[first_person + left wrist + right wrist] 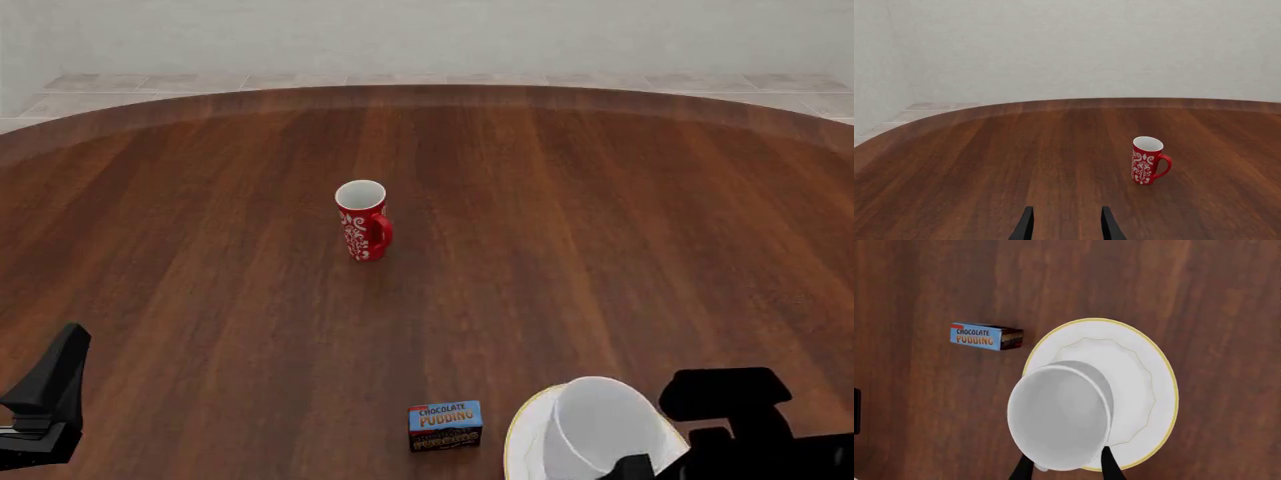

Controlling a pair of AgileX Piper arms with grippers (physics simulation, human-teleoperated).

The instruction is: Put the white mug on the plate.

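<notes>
Right wrist view: large glossy white mug (1059, 415) sits between my right hand's (1062, 467) two dark fingertips, mouth up, over the near side of the round white plate with the thin gold rim (1157, 365). Fingers look closed on the mug's near wall or handle area; contact point itself is hidden under the rim, so I judge it held rather than see it. Can't tell from this angle whether the base is down on the plate or just above it.

Front view agrees: mug (601, 425) over plate (523, 435) at the near right edge of the dark wooden counter (601, 200), right hand (667, 468) mostly cut off by the frame.

Handling, my read: rigid ceramic, smooth glaze, likely slippery under a pinch; wide mouth means a wall grip, not a span across. Probably on the heavy side, so a thin pinch could let it tilt. Plate is shallow and may skid if the mug is set down off-centre; centre it more before letting go.

Left hand (1066, 226): fingers apart, nothing between them, parked low at the near left.

Around: blue chocolate pudding box (986, 336) lies just beside the plate's rim, not touching. Tall red mug with white pattern (362, 221) stands upright mid-counter, well apart. Neither blocks the set-down.
</notes>
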